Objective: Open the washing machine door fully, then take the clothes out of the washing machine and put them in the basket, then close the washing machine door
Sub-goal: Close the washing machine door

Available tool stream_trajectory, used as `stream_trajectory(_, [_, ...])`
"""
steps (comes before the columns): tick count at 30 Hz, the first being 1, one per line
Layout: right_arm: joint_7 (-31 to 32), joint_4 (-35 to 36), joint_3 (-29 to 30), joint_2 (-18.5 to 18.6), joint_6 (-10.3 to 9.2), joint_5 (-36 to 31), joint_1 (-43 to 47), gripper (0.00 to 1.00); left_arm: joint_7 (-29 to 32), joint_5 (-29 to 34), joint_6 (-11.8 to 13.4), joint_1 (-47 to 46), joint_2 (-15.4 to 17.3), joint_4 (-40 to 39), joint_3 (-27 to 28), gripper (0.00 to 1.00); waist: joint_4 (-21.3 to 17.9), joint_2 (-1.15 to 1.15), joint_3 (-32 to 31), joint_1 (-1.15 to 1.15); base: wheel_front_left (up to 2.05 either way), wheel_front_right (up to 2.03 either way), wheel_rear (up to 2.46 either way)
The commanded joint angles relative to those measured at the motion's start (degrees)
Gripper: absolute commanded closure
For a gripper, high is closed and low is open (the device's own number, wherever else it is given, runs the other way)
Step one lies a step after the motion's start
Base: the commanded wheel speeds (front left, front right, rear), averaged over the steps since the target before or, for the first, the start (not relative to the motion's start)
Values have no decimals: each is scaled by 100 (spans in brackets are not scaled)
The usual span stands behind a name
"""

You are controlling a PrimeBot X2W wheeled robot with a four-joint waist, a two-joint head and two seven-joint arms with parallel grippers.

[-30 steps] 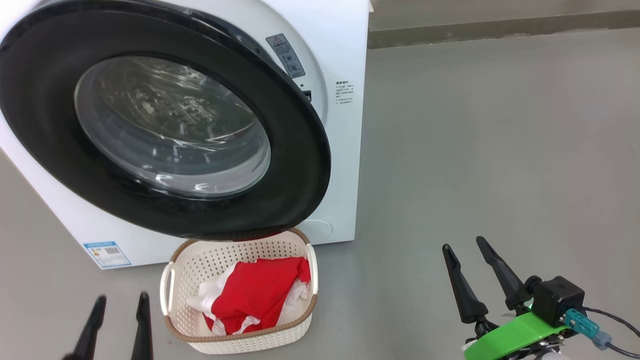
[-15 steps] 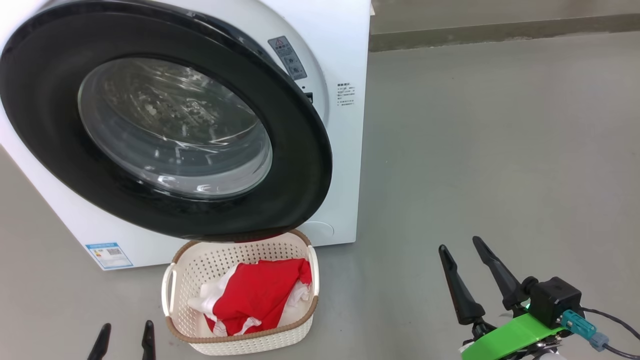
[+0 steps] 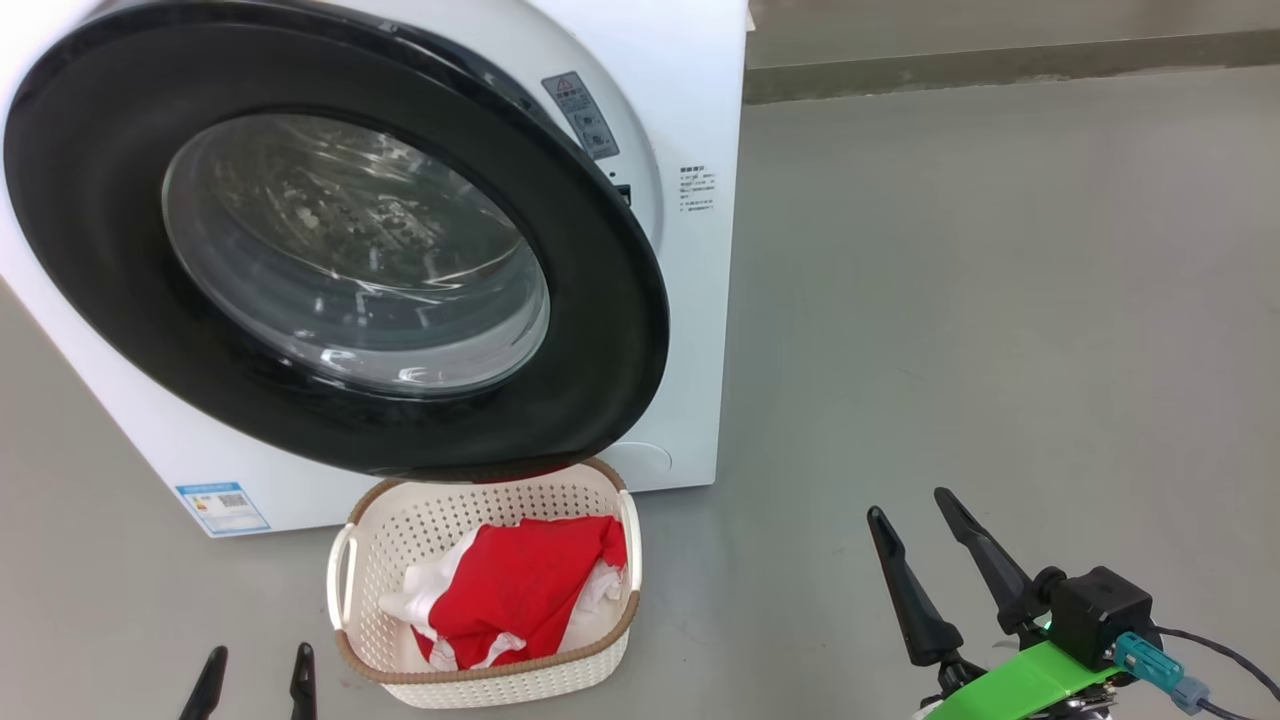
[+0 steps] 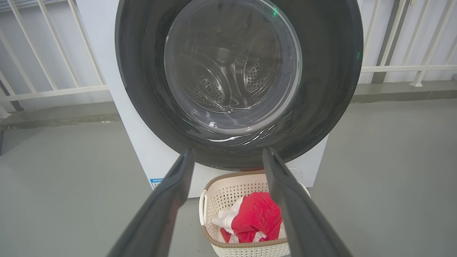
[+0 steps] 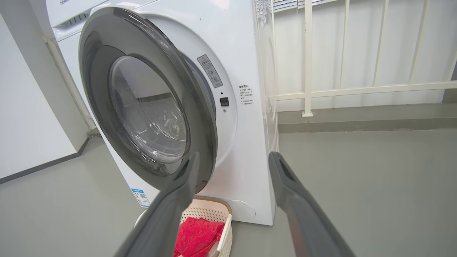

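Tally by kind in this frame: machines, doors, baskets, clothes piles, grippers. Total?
washing machine: 1
washing machine door: 1
basket: 1
clothes: 1 pile in the basket; number of garments unclear
Grippers: 2, left gripper and right gripper, both open
Total: 6

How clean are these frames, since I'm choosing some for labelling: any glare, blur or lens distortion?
Head view: sharp, with white reflection streaks on the washing machine door glass. Left wrist view: the left gripper looms soft and close, and the railing bars splay from wide-angle distortion. Right wrist view: the right gripper is likewise soft; the washing machine leans.
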State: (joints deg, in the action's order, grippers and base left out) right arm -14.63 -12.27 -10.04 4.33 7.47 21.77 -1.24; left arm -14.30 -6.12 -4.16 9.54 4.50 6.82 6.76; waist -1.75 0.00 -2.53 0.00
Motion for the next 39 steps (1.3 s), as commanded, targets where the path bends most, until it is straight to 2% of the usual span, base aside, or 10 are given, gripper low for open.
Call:
stream_trajectory(1, [-37,126,-157,78,2,53,-110,0,-70,87,-51,-160,11,-125,173,0,20,0,11,0,0,0,0])
stream_trajectory(2, [-37,112,-166,86,2,52,-116,0,-70,104,-54,-164,2,-132,172,0,31,0,17,0,0,0,0])
stream_trajectory(3, [-37,96,-166,89,2,52,-125,22,-70,120,-56,-169,-7,-141,171,0,44,0,24,0,0,0,0])
stream_trajectory(4, [-37,72,-159,87,2,55,-141,64,-70,137,-57,-174,-15,-150,167,0,58,0,33,0,0,0,0])
stream_trajectory(5, [-37,44,-142,84,2,54,-163,100,-70,151,-58,-181,-24,-160,162,0,76,0,44,0,0,0,0])
stream_trajectory(13, [-37,-640,-300,11,2,51,-740,100,-70,215,-67,-296,-93,-239,28,0,354,0,188,0,0,0,0])
stream_trajectory(21, [-37,-1719,-810,-69,2,443,-1800,100,-70,308,-61,-461,-118,-291,-132,0,736,0,417,0,0,0,0])
stream_trajectory(34, [-37,-3042,-1766,-136,2,992,-3609,100,-70,265,-88,-777,-143,-244,-346,0,1258,0,841,0,0,0,0])
stream_trajectory(39, [-37,-3450,-1951,-141,2,1141,-4233,100,-70,204,-91,-926,-151,-206,-444,0,1481,0,1055,0,0,0,0])
